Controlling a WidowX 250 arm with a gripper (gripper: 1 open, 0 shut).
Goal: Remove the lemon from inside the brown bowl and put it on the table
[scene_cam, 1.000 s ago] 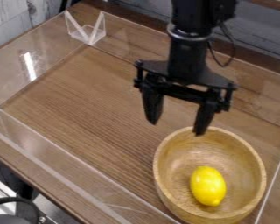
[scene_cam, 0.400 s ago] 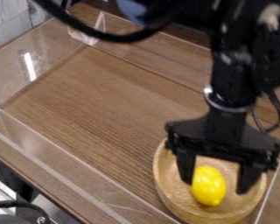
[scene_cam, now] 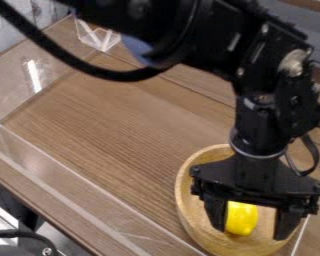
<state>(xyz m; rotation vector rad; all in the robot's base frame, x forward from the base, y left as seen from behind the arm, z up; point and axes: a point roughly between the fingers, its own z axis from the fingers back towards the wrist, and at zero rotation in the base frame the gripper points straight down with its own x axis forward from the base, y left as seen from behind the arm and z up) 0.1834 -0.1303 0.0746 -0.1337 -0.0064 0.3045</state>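
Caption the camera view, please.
Open gripper over the lemon in the brown bowl.

pale slatted surface (scene_cam: 5, 35), upper left | clear plastic strip (scene_cam: 89, 186), lower left | glossy highlights

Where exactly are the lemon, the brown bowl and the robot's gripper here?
lemon (scene_cam: 240, 219): camera view, on its yellow skin
brown bowl (scene_cam: 188, 207): camera view, on its left rim
gripper (scene_cam: 255, 214): camera view, midway between its fingertips
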